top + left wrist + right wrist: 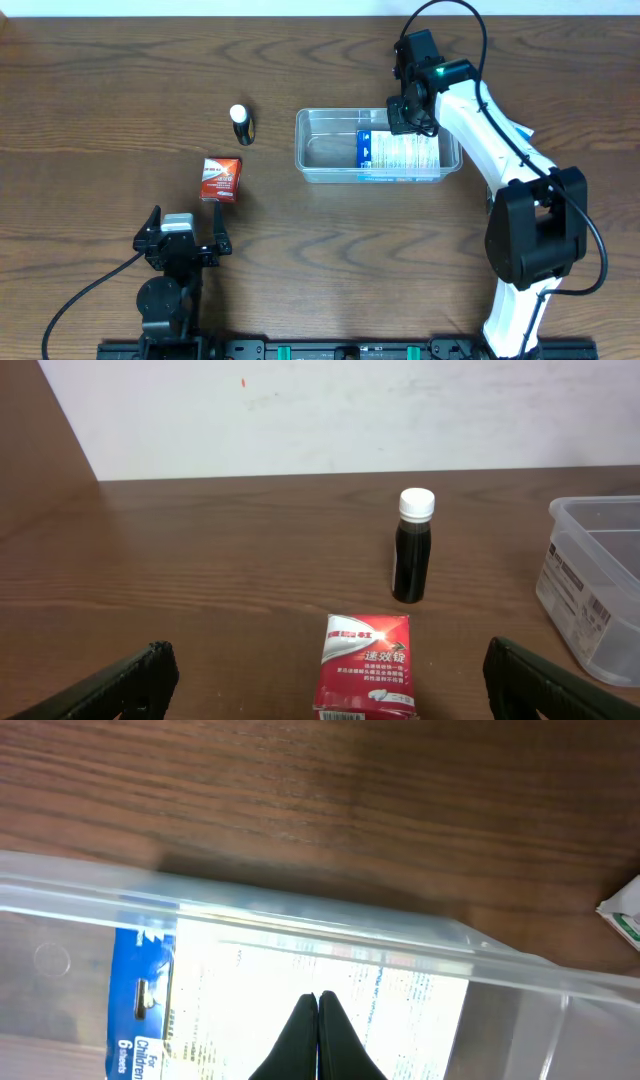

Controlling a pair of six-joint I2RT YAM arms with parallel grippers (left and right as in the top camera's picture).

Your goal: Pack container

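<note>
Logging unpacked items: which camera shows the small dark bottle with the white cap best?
Left wrist: the small dark bottle with white cap stands upright in full side view, behind the red cardboard box. Overhead shows it small, from above, with more dark body than cap showing. Right wrist misses it, showing the clear plastic container instead.

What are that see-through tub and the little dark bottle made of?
The container looks like clear, glossy plastic: its walls are see-through. The bottle is dark and shiny, glass or plastic, hard to tell; its white cap looks like plastic.
</note>
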